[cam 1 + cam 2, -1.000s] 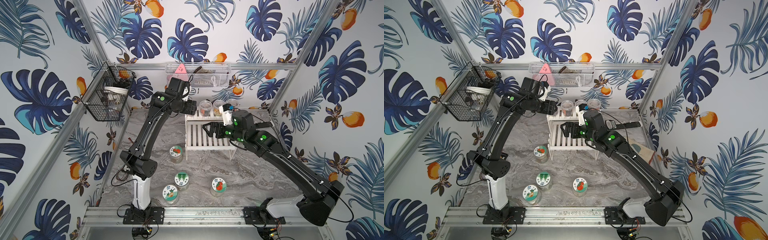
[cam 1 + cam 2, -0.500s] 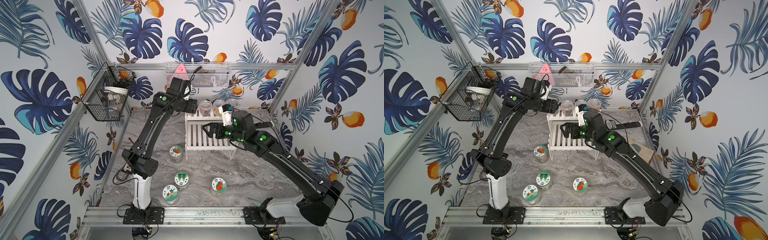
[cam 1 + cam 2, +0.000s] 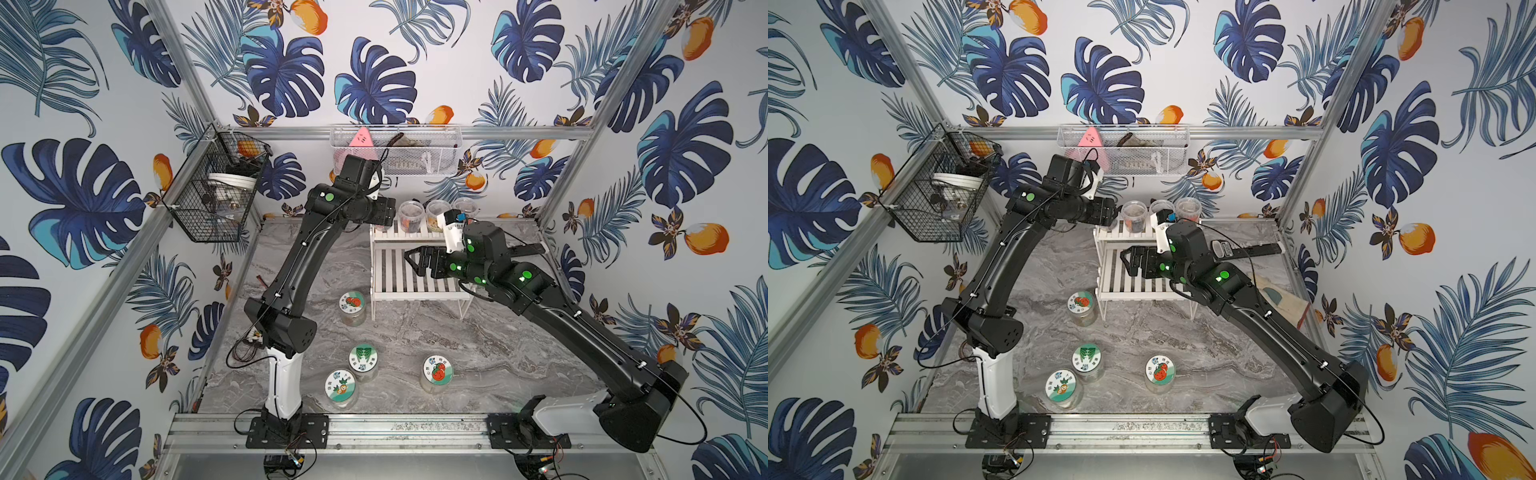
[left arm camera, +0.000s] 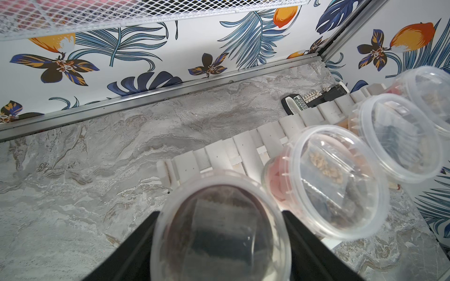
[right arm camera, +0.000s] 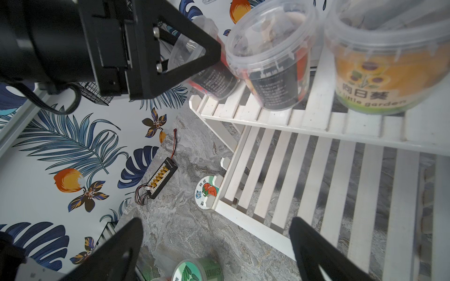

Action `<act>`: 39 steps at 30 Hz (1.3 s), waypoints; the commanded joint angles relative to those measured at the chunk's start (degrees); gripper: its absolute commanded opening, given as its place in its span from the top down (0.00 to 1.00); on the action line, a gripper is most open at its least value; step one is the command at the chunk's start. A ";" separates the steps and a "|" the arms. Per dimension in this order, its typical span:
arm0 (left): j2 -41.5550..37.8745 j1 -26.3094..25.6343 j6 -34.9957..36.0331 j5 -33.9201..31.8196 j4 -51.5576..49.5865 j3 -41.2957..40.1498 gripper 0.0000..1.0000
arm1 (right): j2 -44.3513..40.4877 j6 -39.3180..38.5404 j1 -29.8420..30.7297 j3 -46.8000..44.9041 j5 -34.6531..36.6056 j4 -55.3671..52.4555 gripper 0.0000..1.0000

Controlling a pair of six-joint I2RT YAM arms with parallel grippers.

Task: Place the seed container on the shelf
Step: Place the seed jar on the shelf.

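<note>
The seed container point(image 4: 219, 231), a clear lidded tub with a dark label, sits between the fingers of my left gripper point(image 4: 220, 214), which is shut on it. In the right wrist view this container point(image 5: 214, 80) leans tilted at the left end of the upper tier of the white slatted shelf point(image 5: 316, 170). In both top views my left gripper point(image 3: 383, 216) point(image 3: 1106, 216) covers it at the shelf's point(image 3: 415, 282) back left corner. My right gripper point(image 3: 413, 262) point(image 5: 216, 222) hovers open over the lower tier's front edge, holding nothing.
Three more tubs point(image 3: 410, 214) point(image 3: 436, 212) point(image 3: 463, 205) stand on the upper tier. Several labelled jars point(image 3: 352, 305) point(image 3: 363, 359) point(image 3: 437, 370) stand on the marble table. A black wire basket point(image 3: 216, 187) and a white mesh basket point(image 3: 395, 151) hang on the walls.
My left arm has shifted slightly at the shelf's back left corner with the container. The right arm has stayed where it was.
</note>
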 commanded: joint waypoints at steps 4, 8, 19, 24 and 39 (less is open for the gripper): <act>-0.74 -0.10 -0.58 0.69 0.45 -0.36 0.17 | 0.31 0.43 0.00 0.21 -0.82 0.96 0.03; -0.70 -0.09 -0.74 1.11 0.63 -0.35 0.12 | 0.44 0.43 0.00 0.22 -1.13 0.88 0.03; -3.02 -0.09 -0.84 0.34 3.37 -3.43 0.17 | 0.49 0.17 0.00 0.08 -1.42 0.44 0.03; -2.48 -0.18 -1.01 1.28 3.27 -3.01 0.15 | 0.39 -0.01 0.00 -0.03 -1.39 0.26 0.03; -2.98 -1.31 -0.05 -1.10 4.97 -3.58 0.13 | -0.03 -0.19 0.00 -0.19 -1.11 -0.36 0.03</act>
